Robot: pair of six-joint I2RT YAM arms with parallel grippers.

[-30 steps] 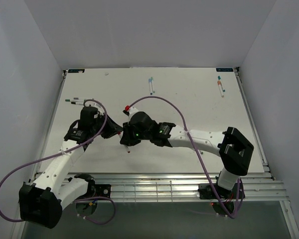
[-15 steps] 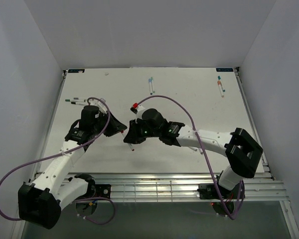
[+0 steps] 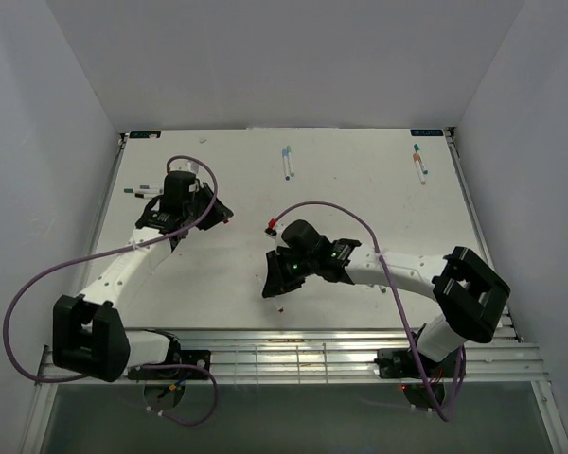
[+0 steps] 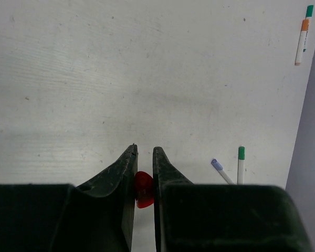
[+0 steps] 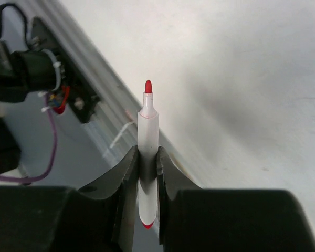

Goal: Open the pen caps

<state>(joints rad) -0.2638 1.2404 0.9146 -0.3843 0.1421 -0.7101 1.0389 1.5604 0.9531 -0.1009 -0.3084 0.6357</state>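
My left gripper (image 3: 222,216) is shut on a small red pen cap (image 4: 143,189), held above the left part of the white table (image 3: 360,199); the cap shows pinched between the fingers in the left wrist view, gripper (image 4: 145,153). My right gripper (image 3: 273,284) is shut on a white pen (image 5: 148,131) with its red tip bare. It holds the pen near the table's front middle, tip (image 3: 280,308) pointing towards the back left. In the right wrist view the gripper (image 5: 146,153) clamps the barrel. The two grippers are apart.
Two capped pens (image 3: 287,163), blue and teal, lie at the back middle. Two more (image 3: 419,163), green and orange, lie back right. Pens (image 3: 142,192) lie at the left edge. A metal rail (image 3: 293,350) runs along the front.
The grippers were together at the table's middle. Now the left has moved back with the red cap, and the right has moved forward and right with the uncapped pen.
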